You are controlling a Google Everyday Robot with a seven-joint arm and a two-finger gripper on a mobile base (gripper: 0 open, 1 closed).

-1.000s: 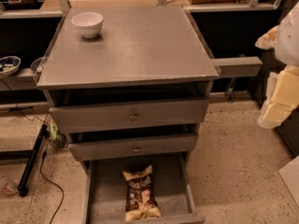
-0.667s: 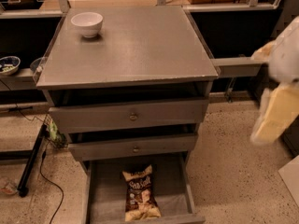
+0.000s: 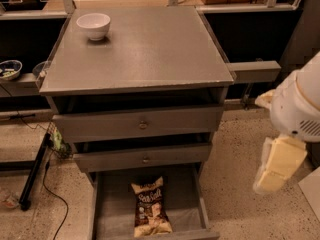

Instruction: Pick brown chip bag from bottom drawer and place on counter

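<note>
The brown chip bag (image 3: 150, 206) lies flat in the open bottom drawer (image 3: 186, 200), lengthwise, near the drawer's middle and front. Above the cabinet's drawers spreads the grey counter (image 3: 160, 49). My gripper (image 3: 276, 168) hangs at the right edge of the view on a white arm, beside the cabinet and above the floor. It is well to the right of the bag, higher than the drawer, and holds nothing that I can see.
A white bowl (image 3: 93, 25) stands on the counter's back left corner. Two knobbed drawers (image 3: 142, 125) sit slightly open above the bottom one. A narrow grey side shelf (image 3: 255, 71) juts out at the right. A black stand and cable (image 3: 35, 169) lie on the floor at left.
The arm has swung down and a little leftward at the right edge, bringing the gripper lower beside the cabinet. The bag, drawers and bowl have not moved.
</note>
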